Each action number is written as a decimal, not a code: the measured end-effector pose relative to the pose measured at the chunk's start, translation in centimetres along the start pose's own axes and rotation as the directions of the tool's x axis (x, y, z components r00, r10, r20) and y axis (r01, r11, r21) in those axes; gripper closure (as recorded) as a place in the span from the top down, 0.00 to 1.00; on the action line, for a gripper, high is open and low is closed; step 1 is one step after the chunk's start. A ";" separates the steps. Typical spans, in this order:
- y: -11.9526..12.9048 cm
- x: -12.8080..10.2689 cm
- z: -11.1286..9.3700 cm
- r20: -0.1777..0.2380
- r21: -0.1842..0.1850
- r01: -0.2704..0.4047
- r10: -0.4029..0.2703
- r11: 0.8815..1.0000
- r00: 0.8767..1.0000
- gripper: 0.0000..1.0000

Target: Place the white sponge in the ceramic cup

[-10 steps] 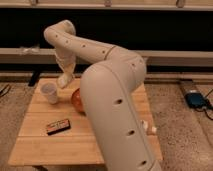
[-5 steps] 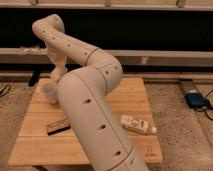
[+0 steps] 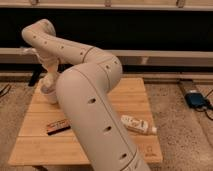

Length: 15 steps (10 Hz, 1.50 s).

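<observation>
The ceramic cup is a small pale tumbler at the far left of the wooden table. My gripper hangs directly above the cup's rim, at the end of the white arm that fills the middle of the view. The white sponge does not show on the table; whether it is in the gripper or in the cup is hidden.
A dark block with an orange label lies at the front left of the table. A white bottle-like object lies at the front right. The orange bowl is hidden behind the arm. A blue device lies on the floor at right.
The arm has swung left across the view and the gripper has moved from beside the orange bowl to just above the cup. The bowl is now covered by the arm.
</observation>
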 end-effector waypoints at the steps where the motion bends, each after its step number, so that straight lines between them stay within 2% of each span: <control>1: -0.1 0.0 0.3 -0.002 0.000 0.002 -0.002 1.000 1.000 0.00; 5: 0.0 -0.1 2.1 -0.016 0.008 0.014 -0.014 1.000 1.000 0.00; 7: 0.0 -0.2 2.0 -0.009 0.019 0.020 -0.020 1.000 1.000 0.03; 8: 0.2 -0.4 1.7 -0.004 0.023 0.024 -0.024 0.999 1.000 0.10; 14: 1.4 -0.9 1.3 -0.005 0.043 0.058 -0.057 0.997 0.998 0.72; 15: 1.5 -0.8 1.5 -0.012 0.044 0.062 -0.061 0.997 0.998 0.78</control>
